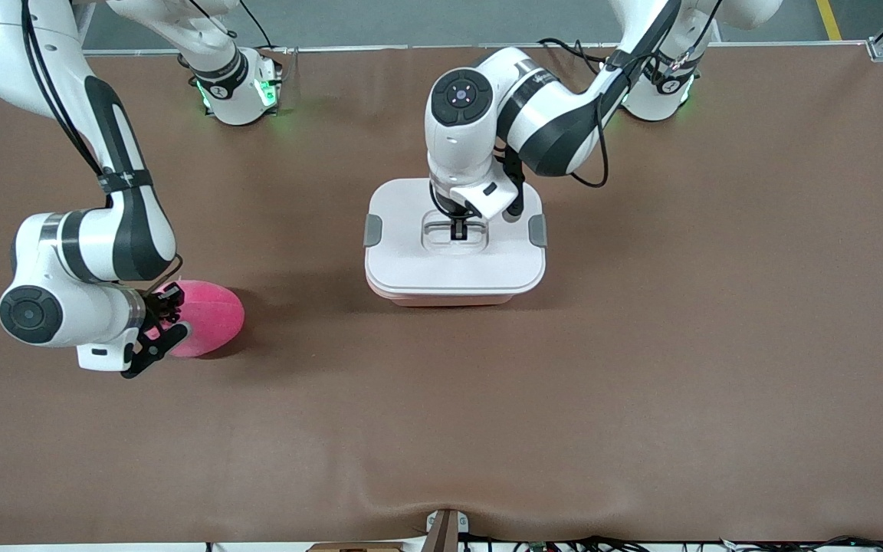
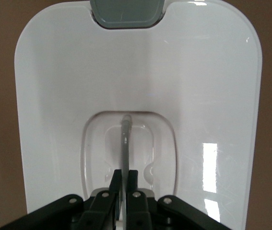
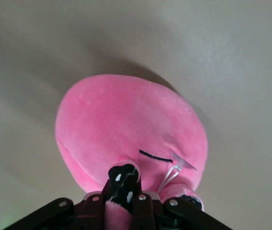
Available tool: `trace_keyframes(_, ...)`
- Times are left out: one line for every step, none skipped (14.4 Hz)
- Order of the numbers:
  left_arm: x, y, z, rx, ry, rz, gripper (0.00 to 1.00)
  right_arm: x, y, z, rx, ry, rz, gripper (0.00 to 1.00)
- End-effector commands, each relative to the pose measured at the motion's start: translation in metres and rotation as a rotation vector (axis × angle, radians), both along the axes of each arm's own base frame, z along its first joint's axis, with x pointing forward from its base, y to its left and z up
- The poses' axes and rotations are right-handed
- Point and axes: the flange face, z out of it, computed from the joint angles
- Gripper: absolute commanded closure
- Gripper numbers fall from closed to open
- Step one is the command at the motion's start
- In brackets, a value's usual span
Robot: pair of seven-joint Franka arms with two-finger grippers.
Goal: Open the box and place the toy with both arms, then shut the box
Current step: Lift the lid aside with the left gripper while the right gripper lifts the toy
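Brown matting covers the bench (image 1: 641, 383), with wide bare room on all sides of the box (image 1: 454, 264). That box, a rounded rectangle with a pale pink base, sits mid-bench with its white lid (image 2: 140, 76) on and a grey clip (image 1: 372, 230) at each short end; its contents are hidden. The left pincer (image 1: 458, 230) reaches down into the lid's recessed centre, fingers (image 2: 115, 184) pinched tight on the thin handle (image 2: 124, 139). The toy (image 1: 208, 316), a round bright pink plush with a closed-eye stitch, lies on the bench toward the right arm's end from the box, slightly nearer the front camera. The right pincer (image 1: 156, 330) is clamped on a small black-tipped limb (image 3: 121, 179) of the toy.
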Motion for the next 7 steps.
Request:
trace_keyframes(0.014,0.023,0.009,0.035,-0.006,0.02,1.0,0.011,0.009,0.032,-0.002,-0.052,0.061,1.0)
trace_keyframes(0.019,0.029,0.01,0.037,-0.004,0.011,1.0,0.012,0.015,0.038,0.002,-0.062,0.109,1.0)
trace_keyframes(0.023,0.036,0.013,0.041,-0.001,0.006,1.0,0.014,0.019,0.043,0.005,-0.071,0.142,1.0)
trace_keyframes(0.032,0.05,0.015,0.05,0.007,0.014,1.0,0.014,0.025,0.05,0.011,-0.08,0.165,1.0)
trace_keyframes(0.04,0.063,0.023,0.047,0.005,0.013,1.0,0.015,0.036,0.063,0.015,-0.102,0.2,1.0)
trace_keyframes(0.047,0.076,0.029,0.047,0.005,0.007,1.0,0.015,0.056,0.076,0.018,-0.122,0.256,1.0)
trace_keyframes(0.053,0.088,0.033,0.051,0.01,0.015,1.0,0.017,0.07,0.089,0.016,-0.147,0.315,1.0)
